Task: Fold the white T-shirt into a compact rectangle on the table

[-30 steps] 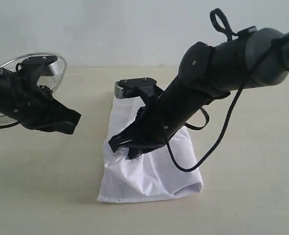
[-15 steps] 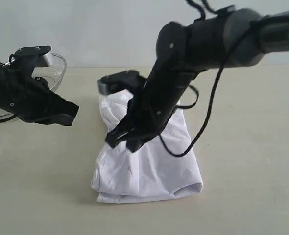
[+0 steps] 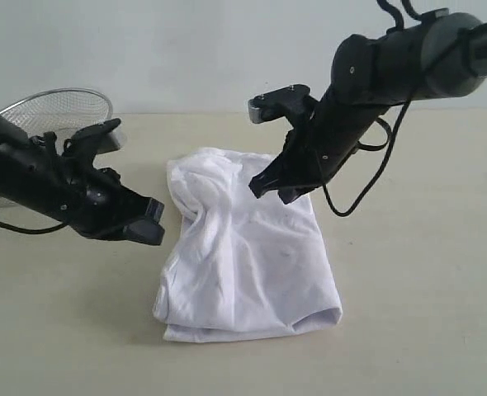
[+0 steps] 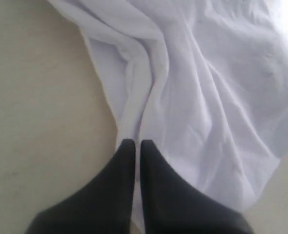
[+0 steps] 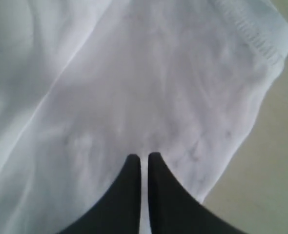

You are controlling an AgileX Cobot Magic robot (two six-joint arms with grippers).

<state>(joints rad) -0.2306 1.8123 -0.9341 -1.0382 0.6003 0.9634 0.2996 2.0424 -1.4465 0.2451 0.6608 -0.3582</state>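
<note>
The white T-shirt [image 3: 248, 264] lies in a rumpled, partly folded heap on the table [image 3: 425, 289]; no lettering shows. My left gripper [image 3: 154, 223] is shut and empty, low by the shirt's left edge. In the left wrist view its tips [image 4: 134, 143] meet just over a ridge at the edge of the T-shirt [image 4: 207, 92]. My right gripper [image 3: 268, 188] is shut with nothing held, above the shirt's far right part. In the right wrist view that gripper [image 5: 144, 157] points at the flat cloth of the T-shirt [image 5: 134, 83], near a stitched hem [image 5: 254, 34].
A silver wire-mesh basket [image 3: 58, 107] stands at the back left, behind my left arm. A black cable [image 3: 367, 186] loops under my right arm. Bare tabletop [image 4: 36, 107] lies left of the shirt, and more tabletop [image 5: 276, 165] to its right.
My right arm has lifted off the shirt's near left side and swung back to its far right. My left arm has come down towards the shirt's left edge. The shirt's far left part has spread out.
</note>
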